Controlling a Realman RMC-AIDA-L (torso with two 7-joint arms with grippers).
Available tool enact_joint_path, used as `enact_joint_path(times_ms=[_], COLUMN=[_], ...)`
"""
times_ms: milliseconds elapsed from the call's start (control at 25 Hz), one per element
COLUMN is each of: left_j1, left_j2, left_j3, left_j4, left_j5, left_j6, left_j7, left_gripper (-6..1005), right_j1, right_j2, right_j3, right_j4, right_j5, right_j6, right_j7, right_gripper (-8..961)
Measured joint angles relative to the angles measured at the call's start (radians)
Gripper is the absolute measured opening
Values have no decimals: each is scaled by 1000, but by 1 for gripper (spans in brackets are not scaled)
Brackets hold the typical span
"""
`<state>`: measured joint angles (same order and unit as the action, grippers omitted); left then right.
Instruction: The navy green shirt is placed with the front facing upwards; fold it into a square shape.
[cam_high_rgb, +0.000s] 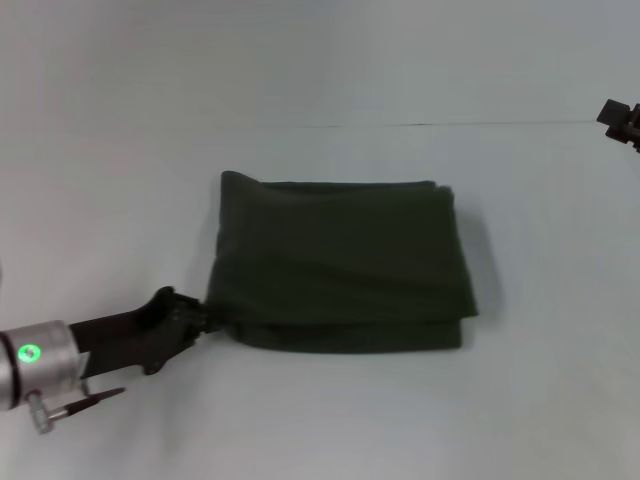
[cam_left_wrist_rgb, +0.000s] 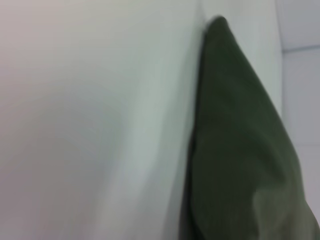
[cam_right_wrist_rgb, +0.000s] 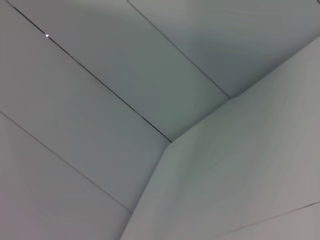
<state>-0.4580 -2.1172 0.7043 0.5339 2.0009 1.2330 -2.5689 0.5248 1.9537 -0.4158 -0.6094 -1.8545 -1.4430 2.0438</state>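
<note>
The navy green shirt lies folded into a roughly square, layered bundle in the middle of the white table, with plain dark green cloth facing up. My left gripper reaches in from the lower left and is shut on the bundle's near left corner. The left wrist view shows the shirt close up as a dark green wedge against the table. My right gripper is parked far off at the right edge, well away from the shirt. The right wrist view shows only pale panels.
The white table spreads out on every side of the shirt. A thin seam runs across at the back, behind the bundle.
</note>
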Motion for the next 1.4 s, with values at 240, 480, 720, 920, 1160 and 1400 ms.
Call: enact_joint_path(times_ms=[240,480,720,920,1160,1400], left_j1=[29,31,43,91,83,4], left_j2=[10,26,29,18,13,55], left_j3=[-116,-150,-151,-195,-239,-240], left_j4=[36,53,93,236,359,315], left_j5=[83,97,153,129,49,40], left_j6=[80,140,207,353,499,429], left_j7=[11,42,56,116,351,446], left_gripper=[44,51,190,323,454,645], right_j1=[1,0,0,1,13,11], right_j2=[11,15,6,4,1,-8], right_j3=[-4,2,-4,-12,-70,-107], right_j4=[9,21,25,22,6,-28], right_j5=[-4,-5,-9,-58,-159,-166], right_j6=[8,9,14,40,38,-19], right_j7=[0,0,0,1,-4,-12], right_gripper=[490,489,490,530,602,736])
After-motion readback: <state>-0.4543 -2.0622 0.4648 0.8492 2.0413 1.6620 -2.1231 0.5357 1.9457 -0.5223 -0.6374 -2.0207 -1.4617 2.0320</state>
